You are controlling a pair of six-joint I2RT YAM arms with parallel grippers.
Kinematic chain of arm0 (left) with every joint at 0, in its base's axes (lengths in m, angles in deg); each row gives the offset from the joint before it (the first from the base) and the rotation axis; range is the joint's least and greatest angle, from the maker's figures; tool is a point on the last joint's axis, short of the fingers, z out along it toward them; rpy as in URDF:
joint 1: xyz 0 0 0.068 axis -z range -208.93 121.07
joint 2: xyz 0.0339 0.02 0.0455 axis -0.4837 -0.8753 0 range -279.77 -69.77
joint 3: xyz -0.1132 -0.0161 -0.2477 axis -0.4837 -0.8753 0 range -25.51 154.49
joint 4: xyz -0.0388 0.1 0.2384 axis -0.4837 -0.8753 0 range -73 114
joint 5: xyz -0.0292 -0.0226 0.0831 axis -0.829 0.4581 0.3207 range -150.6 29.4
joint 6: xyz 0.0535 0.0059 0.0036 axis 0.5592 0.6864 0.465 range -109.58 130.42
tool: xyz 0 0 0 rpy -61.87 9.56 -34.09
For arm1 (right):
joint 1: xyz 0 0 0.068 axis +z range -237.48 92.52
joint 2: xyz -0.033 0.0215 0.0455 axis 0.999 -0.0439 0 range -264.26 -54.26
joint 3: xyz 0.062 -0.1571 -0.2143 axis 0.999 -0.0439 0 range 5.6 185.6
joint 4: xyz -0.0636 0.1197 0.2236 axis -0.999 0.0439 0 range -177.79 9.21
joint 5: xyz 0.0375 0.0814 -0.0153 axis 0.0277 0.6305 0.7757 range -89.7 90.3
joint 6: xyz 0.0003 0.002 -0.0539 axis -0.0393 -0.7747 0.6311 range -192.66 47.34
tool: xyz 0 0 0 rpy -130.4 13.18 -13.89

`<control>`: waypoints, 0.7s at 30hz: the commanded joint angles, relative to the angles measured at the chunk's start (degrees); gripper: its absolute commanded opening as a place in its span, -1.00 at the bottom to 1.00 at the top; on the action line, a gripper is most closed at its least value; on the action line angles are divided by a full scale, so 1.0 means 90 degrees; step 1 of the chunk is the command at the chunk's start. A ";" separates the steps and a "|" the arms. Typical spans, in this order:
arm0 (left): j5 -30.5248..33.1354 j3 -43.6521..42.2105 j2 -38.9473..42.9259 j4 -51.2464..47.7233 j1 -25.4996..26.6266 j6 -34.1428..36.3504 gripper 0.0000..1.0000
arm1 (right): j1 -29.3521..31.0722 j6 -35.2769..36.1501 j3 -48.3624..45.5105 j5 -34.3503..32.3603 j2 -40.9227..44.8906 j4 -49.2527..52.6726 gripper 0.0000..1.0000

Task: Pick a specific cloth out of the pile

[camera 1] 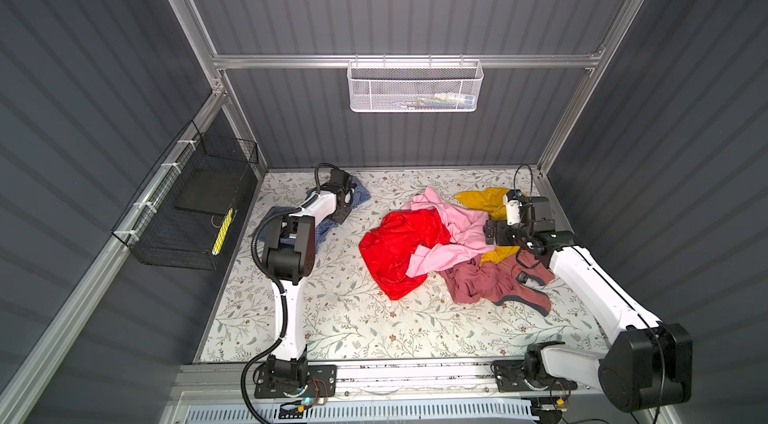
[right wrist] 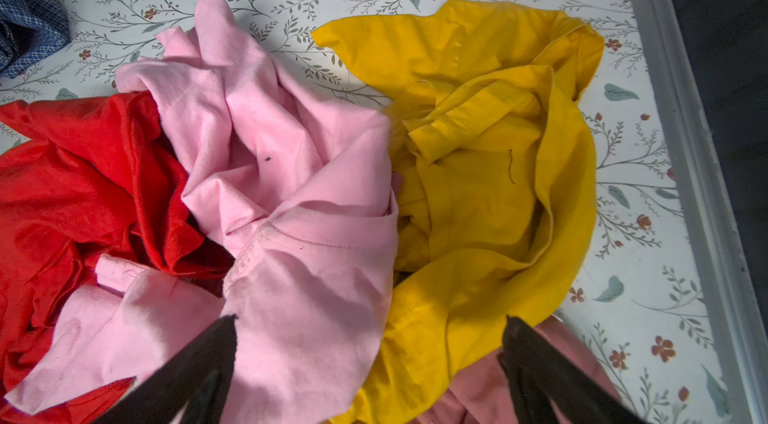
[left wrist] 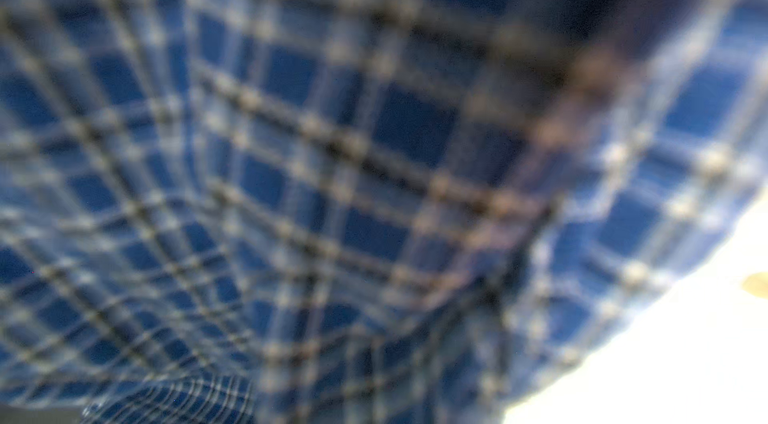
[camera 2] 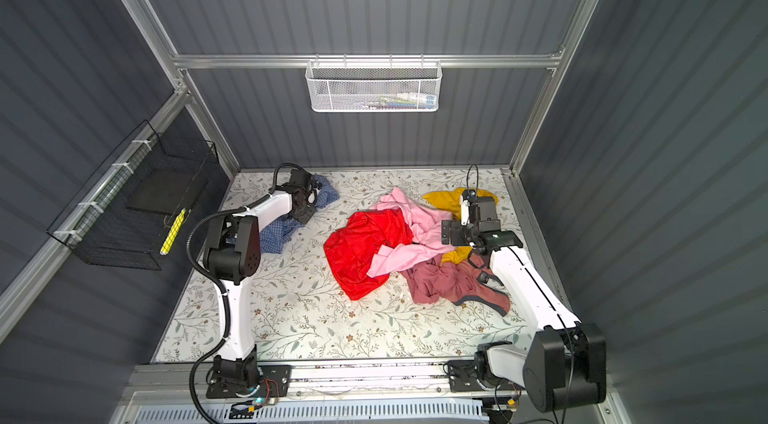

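Observation:
The cloth [camera 1: 362, 193] [camera 2: 328, 191], a blue check shirt, lies crumpled at the far left of the table, apart from the pile [camera 1: 449, 235] [camera 2: 415, 235]. My left gripper [camera 1: 343, 206] [camera 2: 305, 203] is down on the cloth. In the left wrist view the blurred check fabric [left wrist: 291, 152] fills the frame and hides the jaws. The pile holds red [right wrist: 83, 176], pink [right wrist: 291, 176], yellow [right wrist: 490, 143] and dusty rose [camera 1: 494, 280] garments. Above the pink and yellow ones hovers my right gripper [right wrist: 370, 326] [camera 1: 492, 233], open and holding nothing. A corner of the cloth [right wrist: 29, 27] shows in the right wrist view.
The floral table [camera 1: 353, 318] is boxed in by grey walls and an aluminium frame [right wrist: 681, 110] close to the pile's right side. A black wire basket [camera 1: 187, 210] hangs on the left wall, and a white mesh basket [camera 1: 415, 85] hangs on the back wall.

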 commanded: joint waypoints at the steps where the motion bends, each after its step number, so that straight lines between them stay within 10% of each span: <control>1: -0.0758 -0.0007 -0.0233 -0.0073 -0.0445 0.0964 -1.00 | 0.0023 -0.0050 0.0213 -0.0134 0.0087 0.0255 0.98; 17: -0.2241 0.0616 -0.0610 -0.0246 -0.0445 0.2083 -0.99 | 0.0093 -0.0244 0.0699 -0.0198 -0.0421 0.0463 0.97; 21: -0.1868 0.0621 -0.0610 -0.0018 -0.0447 0.1871 -0.49 | 0.0115 -0.0260 0.0687 -0.0274 -0.0475 0.0429 0.98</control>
